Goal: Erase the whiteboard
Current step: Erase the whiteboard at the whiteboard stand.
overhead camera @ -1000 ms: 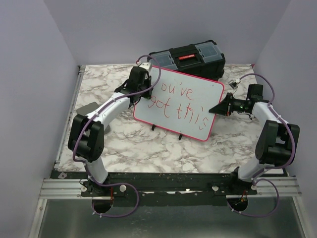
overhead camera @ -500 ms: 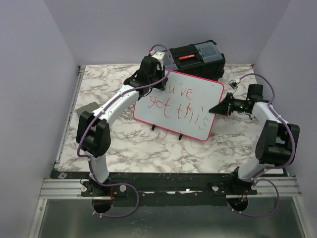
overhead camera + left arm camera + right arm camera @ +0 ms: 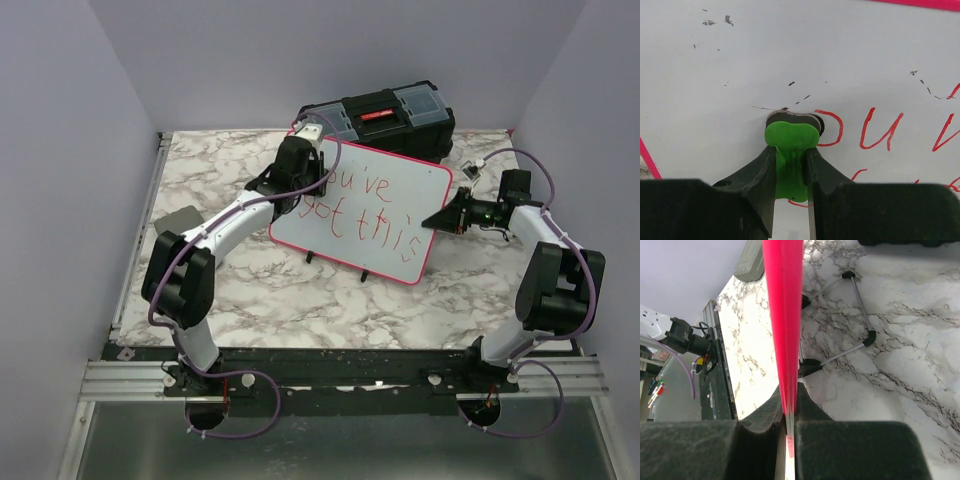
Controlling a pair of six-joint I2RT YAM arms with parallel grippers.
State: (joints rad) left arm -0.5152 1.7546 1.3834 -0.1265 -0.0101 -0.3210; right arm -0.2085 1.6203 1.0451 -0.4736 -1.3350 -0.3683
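The whiteboard [image 3: 385, 215], with a pink-red rim and red handwriting, stands tilted on small black feet in the middle of the table. My left gripper [image 3: 318, 180] is at its upper left part, shut on a green eraser [image 3: 790, 142]. The eraser's dark pad is pressed on the white surface [image 3: 790, 50] beside the first red letter. My right gripper [image 3: 433, 219] is shut on the board's right edge. In the right wrist view the pink rim [image 3: 784, 315] runs straight down between the fingers [image 3: 788, 402].
A black toolbox [image 3: 385, 112] stands right behind the board. A small grey flat pad [image 3: 178, 220] lies at the table's left edge and also shows in the right wrist view [image 3: 751, 260]. The board's wire stand with black feet [image 3: 860, 315] rests on the marble top.
My left gripper, with the eraser, swept up and right along the board's top left corner, then came back down a little onto the writing. The right gripper and the board have not moved.
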